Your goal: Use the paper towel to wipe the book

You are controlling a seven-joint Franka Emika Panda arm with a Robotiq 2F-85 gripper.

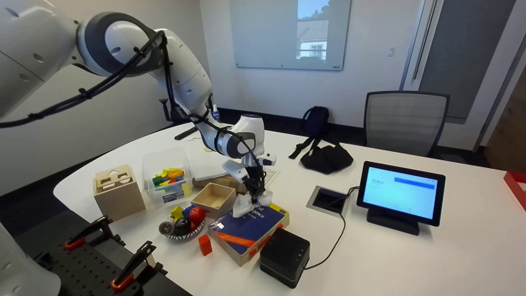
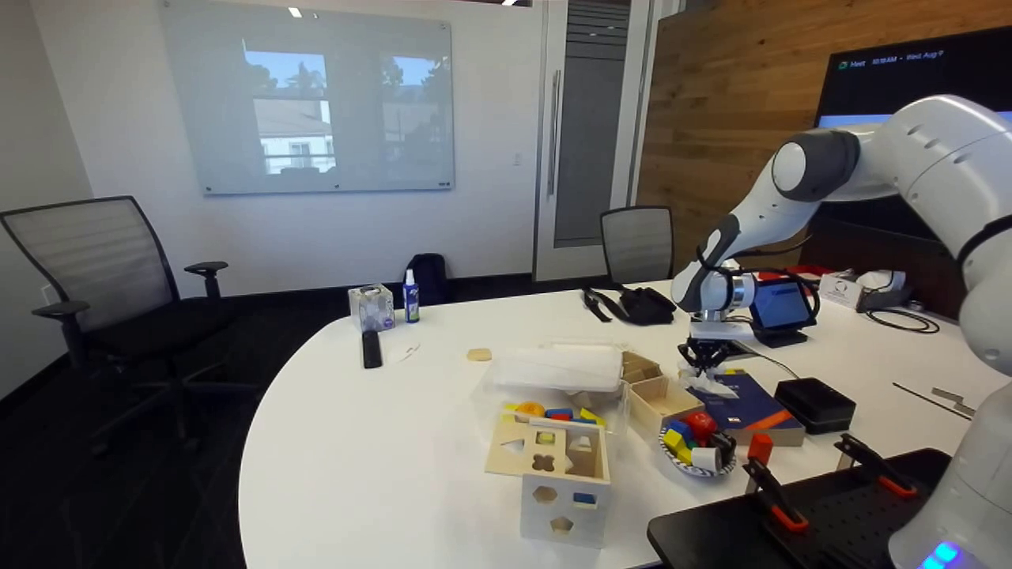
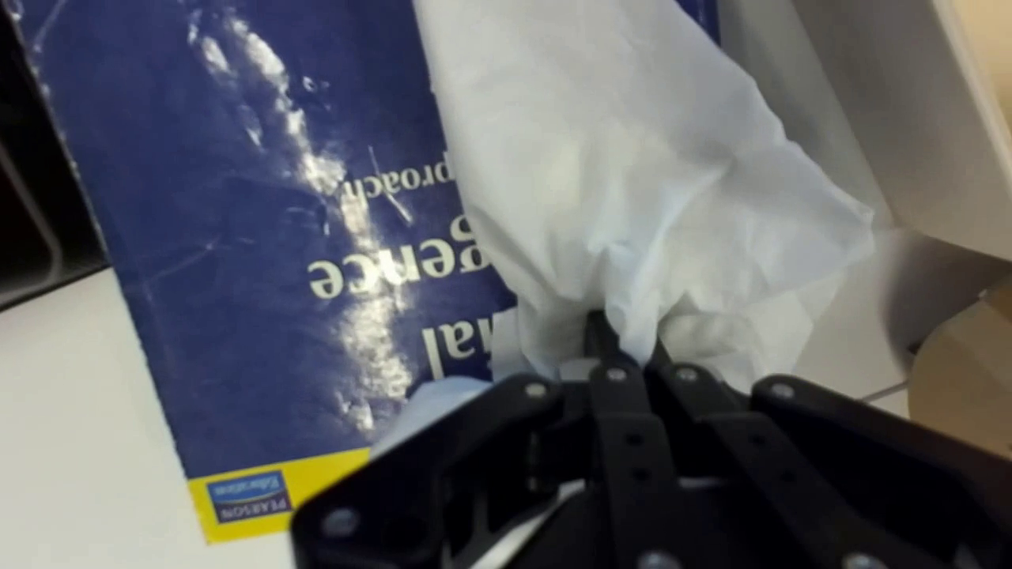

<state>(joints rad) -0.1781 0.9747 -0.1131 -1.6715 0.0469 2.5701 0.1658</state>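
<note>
The thick dark blue book with an orange-red band lies flat on the white table. It also shows in an exterior view and in the wrist view, with pale print and a yellow edge strip. My gripper is shut on a crumpled white paper towel at the book's far end. In the wrist view the towel hangs from between the fingertips and covers part of the title and the edge beside the wooden box. Whether the towel presses on the cover cannot be told exactly.
A small open wooden box stands close beside the book. A black box stands against its other side. A bowl of toys, a red block, a plastic bin and a tablet are nearby.
</note>
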